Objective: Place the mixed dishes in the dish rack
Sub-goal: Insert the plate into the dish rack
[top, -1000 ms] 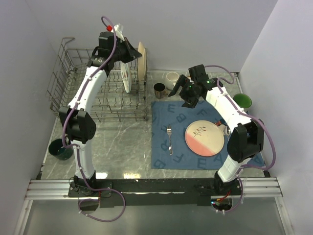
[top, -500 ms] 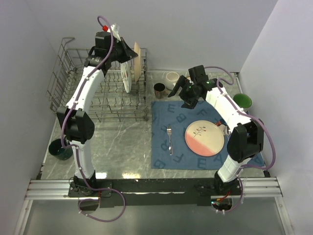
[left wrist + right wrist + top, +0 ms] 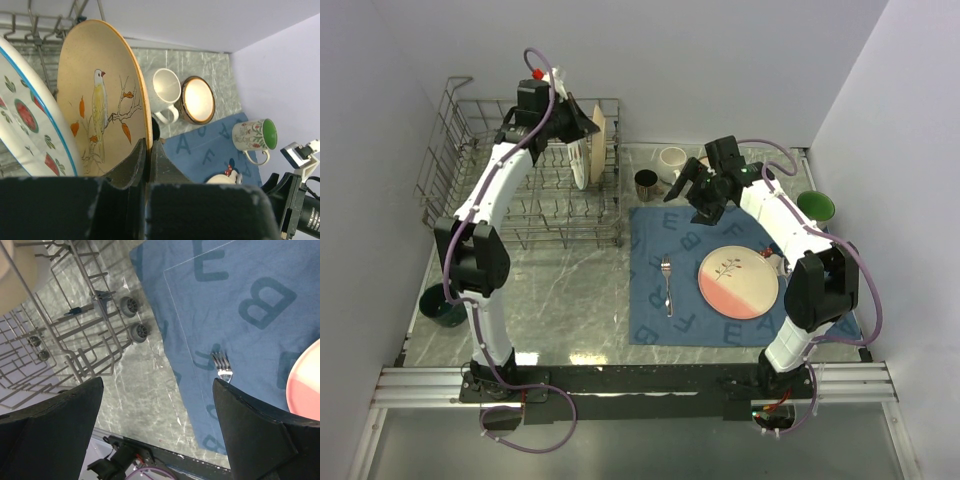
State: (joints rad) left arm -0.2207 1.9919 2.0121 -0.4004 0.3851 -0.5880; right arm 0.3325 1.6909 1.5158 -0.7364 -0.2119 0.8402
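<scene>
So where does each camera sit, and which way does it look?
Top: high behind the arms, looking down on the table; the left arm and right arm both show.
Left wrist: on the left arm, facing along the left end effector, shut on the bird plate.
Right wrist: on the right arm, looking down at the fork and mat; the open right end effector shows.
Shared: top and right wrist both see the fork.
</scene>
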